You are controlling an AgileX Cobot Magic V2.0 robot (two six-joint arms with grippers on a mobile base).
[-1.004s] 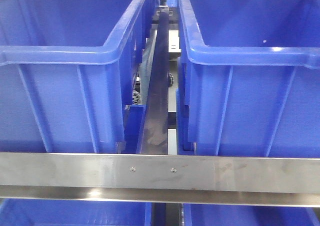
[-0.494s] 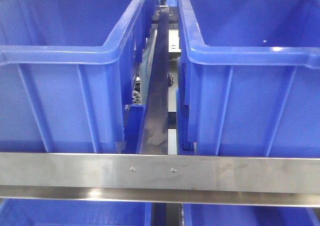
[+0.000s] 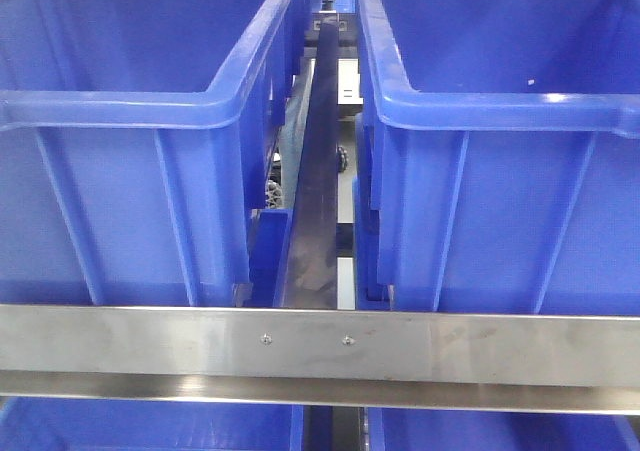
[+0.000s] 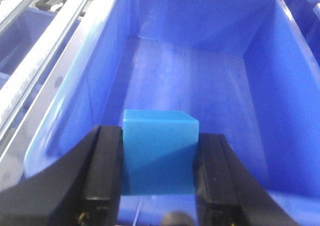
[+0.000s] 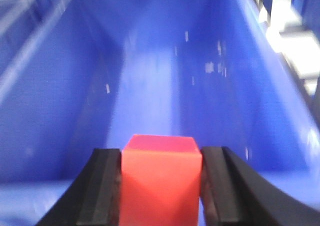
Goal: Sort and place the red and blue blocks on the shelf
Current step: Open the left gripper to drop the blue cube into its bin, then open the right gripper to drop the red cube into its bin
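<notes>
Nearest in the front view is the steel crossbar [image 3: 320, 346] of the shelf, running across the frame with two screws [image 3: 305, 340] near its middle. Just behind it stand two large blue bins, the left bin [image 3: 140, 151] and the right bin [image 3: 500, 151], side by side with a dark divider [image 3: 315, 181] running away between them. More blue plastic shows below the crossbar. This view shows no arm, gripper or block.

The wrist views supply what the front view lacks. In the left wrist view, the left gripper [image 4: 159, 173] pinches the blue block [image 4: 159, 151] between its two black fingers [image 4: 102, 176], one pressed against each side face. Beyond the block lies the bare floor of a blue bin [image 4: 200, 70], and the block is held above its near end. A white rail [image 4: 40, 60] runs along the far left outside the bin.

In the right wrist view, which is blurred, the right gripper [image 5: 161, 186] clamps the red block [image 5: 160, 178] between its black fingers [image 5: 105, 191] in the same way. Farther off, a deep blue bin [image 5: 165, 65] stretches away, with the block above its near edge.
</notes>
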